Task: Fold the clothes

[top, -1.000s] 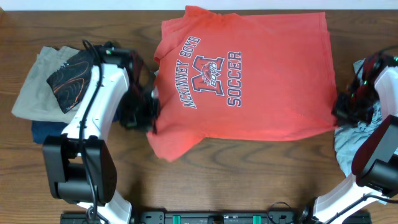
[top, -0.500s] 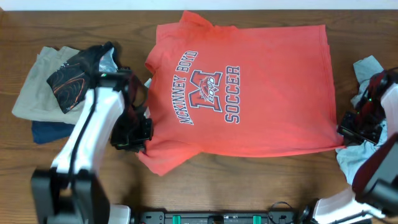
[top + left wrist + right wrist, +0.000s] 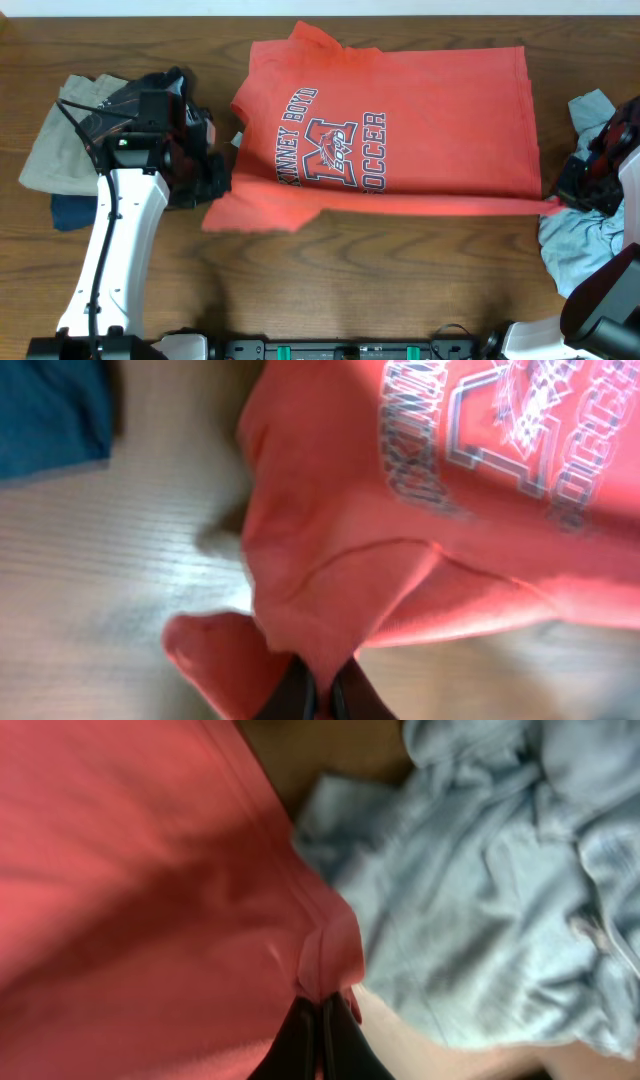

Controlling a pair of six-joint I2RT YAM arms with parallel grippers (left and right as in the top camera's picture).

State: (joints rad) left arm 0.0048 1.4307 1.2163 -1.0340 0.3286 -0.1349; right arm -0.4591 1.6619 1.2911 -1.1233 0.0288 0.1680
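The coral-red T-shirt point(image 3: 400, 120) with "SOCCER" lettering lies across the table's middle, its near edge lifted off the wood and pulled taut between both arms. My left gripper point(image 3: 215, 185) is shut on the shirt's near-left part, by the sleeve; in the left wrist view point(image 3: 322, 695) red cloth point(image 3: 330, 570) is pinched between the dark fingers. At the shirt's near-right corner my right gripper point(image 3: 560, 200) is shut on the hem point(image 3: 325, 960), also in the right wrist view point(image 3: 320, 1030). A pale blue-grey shirt point(image 3: 580, 240) lies crumpled at the right edge point(image 3: 500, 890).
At the left sits a stack of clothes: a beige piece point(image 3: 60, 150), a black printed piece point(image 3: 115, 125) and a dark blue one point(image 3: 75, 212). Bare wooden table point(image 3: 380, 280) runs along the front.
Both grippers have lifted the shirt's near edge and carried it toward the far side. The lower lettering is now partly covered, and more bare wood shows in front.
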